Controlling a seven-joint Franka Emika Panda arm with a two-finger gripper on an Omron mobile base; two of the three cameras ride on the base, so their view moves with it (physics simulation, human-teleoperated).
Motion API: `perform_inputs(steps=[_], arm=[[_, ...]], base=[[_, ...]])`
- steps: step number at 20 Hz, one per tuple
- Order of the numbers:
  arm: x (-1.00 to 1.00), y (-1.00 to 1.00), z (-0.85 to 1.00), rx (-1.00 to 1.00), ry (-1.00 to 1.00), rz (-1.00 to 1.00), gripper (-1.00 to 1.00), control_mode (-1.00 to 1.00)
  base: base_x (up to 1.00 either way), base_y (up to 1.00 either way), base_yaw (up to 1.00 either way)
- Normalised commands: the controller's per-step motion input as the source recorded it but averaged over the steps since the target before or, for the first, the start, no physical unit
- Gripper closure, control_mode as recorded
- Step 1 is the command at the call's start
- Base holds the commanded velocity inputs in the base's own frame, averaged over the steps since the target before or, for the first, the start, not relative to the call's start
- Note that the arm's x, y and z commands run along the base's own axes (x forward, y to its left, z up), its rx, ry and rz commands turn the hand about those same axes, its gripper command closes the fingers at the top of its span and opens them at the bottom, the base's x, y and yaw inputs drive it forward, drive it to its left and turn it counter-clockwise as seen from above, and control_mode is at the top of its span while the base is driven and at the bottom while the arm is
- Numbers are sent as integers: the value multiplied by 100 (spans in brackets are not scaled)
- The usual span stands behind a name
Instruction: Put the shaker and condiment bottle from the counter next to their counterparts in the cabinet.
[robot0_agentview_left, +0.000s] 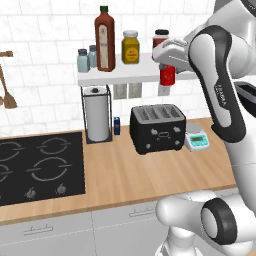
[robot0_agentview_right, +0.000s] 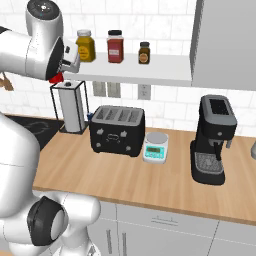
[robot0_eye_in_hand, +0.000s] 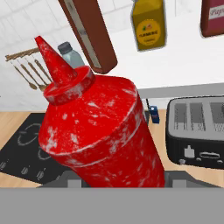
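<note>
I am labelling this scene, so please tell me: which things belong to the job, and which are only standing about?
Job: condiment bottle, shaker, darker twin shaker, tall sauce bottle, shelf.

Standing about: toaster, scale, paper towel roll, yellow jar, coffee machine, stovetop.

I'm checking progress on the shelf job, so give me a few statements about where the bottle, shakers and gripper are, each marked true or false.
1. The gripper holds the red squeeze bottle. True.
2. The squeeze bottle stands on the counter. False: it is held up at the front edge of the white shelf.
3. Two shakers stand on the shelf beside the tall sauce bottle. True.
4. The toaster sits on the stovetop. False: it sits on the wood counter, right of the paper towel holder.
</note>
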Motion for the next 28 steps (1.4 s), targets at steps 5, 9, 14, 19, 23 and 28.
perform_inputs(steps=[5,9,14,19,23,28], arm=[[25,0,4,0,0,3,100,-100],[31,0,0,4,-1,3,100,-100],[36,24,0,1,0,8,100,-100],[5,28,-6,0,-6,13,100,-100],[4,0,-1,4,-21,7,100,-100],[11,8,-20,1,-5,9,100,-100]], base=[[0,0,0],[0,0,0],[0,0,0],[0,0,0],[0,0,0],[0,0,0]])
